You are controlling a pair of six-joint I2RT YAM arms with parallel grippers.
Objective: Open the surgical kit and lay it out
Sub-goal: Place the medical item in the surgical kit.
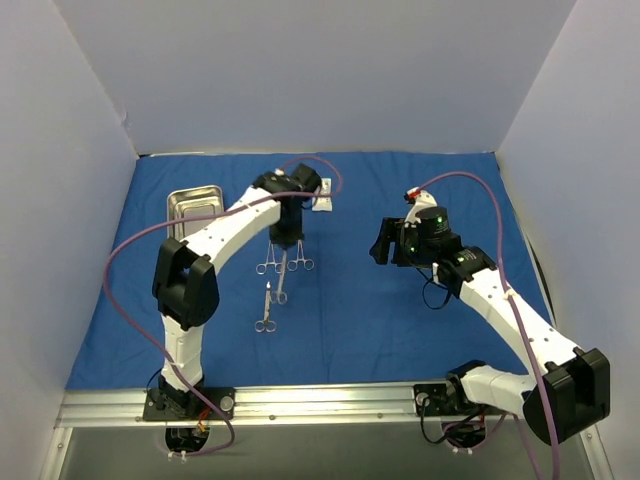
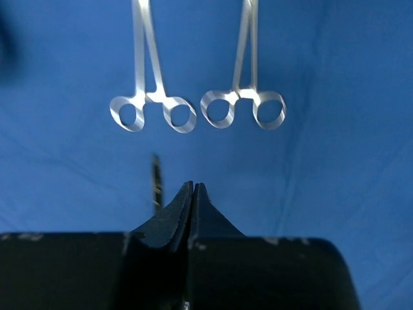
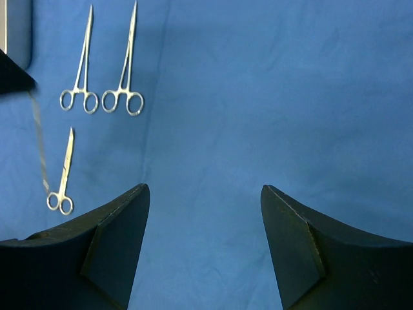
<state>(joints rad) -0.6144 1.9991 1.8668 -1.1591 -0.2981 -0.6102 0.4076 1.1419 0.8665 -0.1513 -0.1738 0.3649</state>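
Three scissor-like instruments (image 3: 122,93) lie on the opened blue cloth wrap (image 1: 400,320), steel tray (image 1: 170,205) at its far-left corner. My left jaws are shut on a ring-handled steel instrument (image 2: 156,184), my right jaws gape empty; laying-out looks unfinished.

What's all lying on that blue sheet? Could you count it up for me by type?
Ring-handled steel instruments: 3 (two long clamps, one short scissors)
Ring-handled steel instrument held in my left jaws: 1
Steel tray: 1
Small white packet: 1
Total: 6, five on the blue cloth, one in my left jaws
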